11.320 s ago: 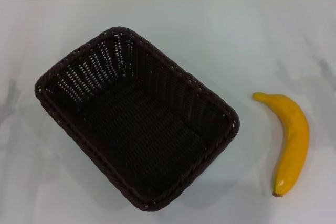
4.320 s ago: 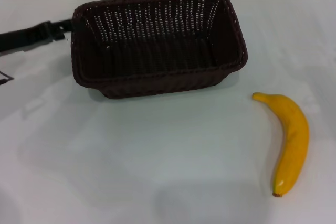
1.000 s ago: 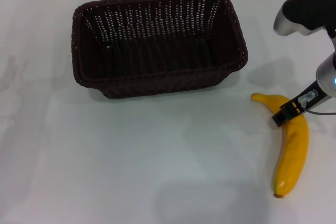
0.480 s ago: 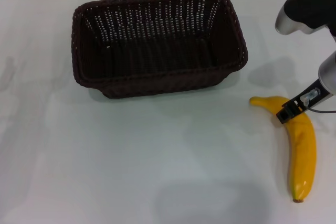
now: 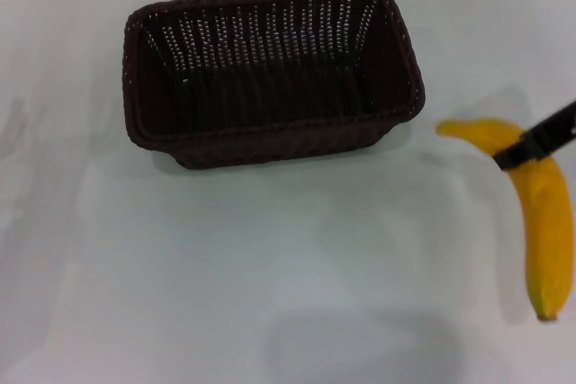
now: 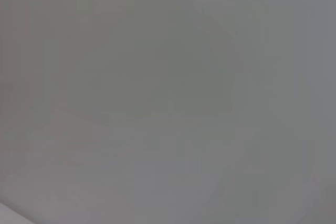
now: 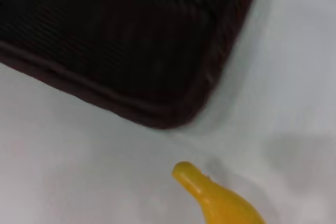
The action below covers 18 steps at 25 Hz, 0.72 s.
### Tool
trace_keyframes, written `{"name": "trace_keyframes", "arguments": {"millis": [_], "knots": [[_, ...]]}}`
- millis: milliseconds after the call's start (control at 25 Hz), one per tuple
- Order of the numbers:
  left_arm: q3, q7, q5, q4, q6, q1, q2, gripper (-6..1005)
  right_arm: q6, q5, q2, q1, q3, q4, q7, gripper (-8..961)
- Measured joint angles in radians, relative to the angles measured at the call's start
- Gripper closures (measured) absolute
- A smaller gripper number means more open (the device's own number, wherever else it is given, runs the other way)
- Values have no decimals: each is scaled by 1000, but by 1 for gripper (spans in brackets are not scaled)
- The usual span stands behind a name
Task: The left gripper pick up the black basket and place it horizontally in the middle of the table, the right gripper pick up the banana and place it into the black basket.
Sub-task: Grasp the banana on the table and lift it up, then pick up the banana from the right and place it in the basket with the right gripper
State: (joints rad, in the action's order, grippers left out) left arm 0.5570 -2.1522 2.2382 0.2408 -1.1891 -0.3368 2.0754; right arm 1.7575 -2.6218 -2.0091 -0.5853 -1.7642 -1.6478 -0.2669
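The white worktop [image 5: 270,267] fills our view. Our right hand [image 5: 537,144] is clamped across the banana [image 5: 540,213] near its stem end, gripping it; the fruit hangs below the hand toward us. The basket [image 5: 270,74] sits off to the hand's left, apart from it. We can read no writing anywhere. Our left hand is out of view.
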Motion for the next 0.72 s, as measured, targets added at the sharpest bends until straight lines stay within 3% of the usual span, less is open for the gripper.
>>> {"name": "trace_keyframes", "arguments": {"millis": [160,320,480,720], "knots": [[2,1,0,0,-1,2,0,109,3,131,3,-24,-124,-56,-66,477],[5,2,-3,0,-1,-1,0,109,-157,189,-2,-71,-164,-64,-127,477],[7,2,-7,0,1,-11,1,110,-485,331,-3,-69,-70,28,-187,477],[7,2,-7,-7,0,-16,2,109,-970,586,-6,-77,118,305,-414,478]]}}
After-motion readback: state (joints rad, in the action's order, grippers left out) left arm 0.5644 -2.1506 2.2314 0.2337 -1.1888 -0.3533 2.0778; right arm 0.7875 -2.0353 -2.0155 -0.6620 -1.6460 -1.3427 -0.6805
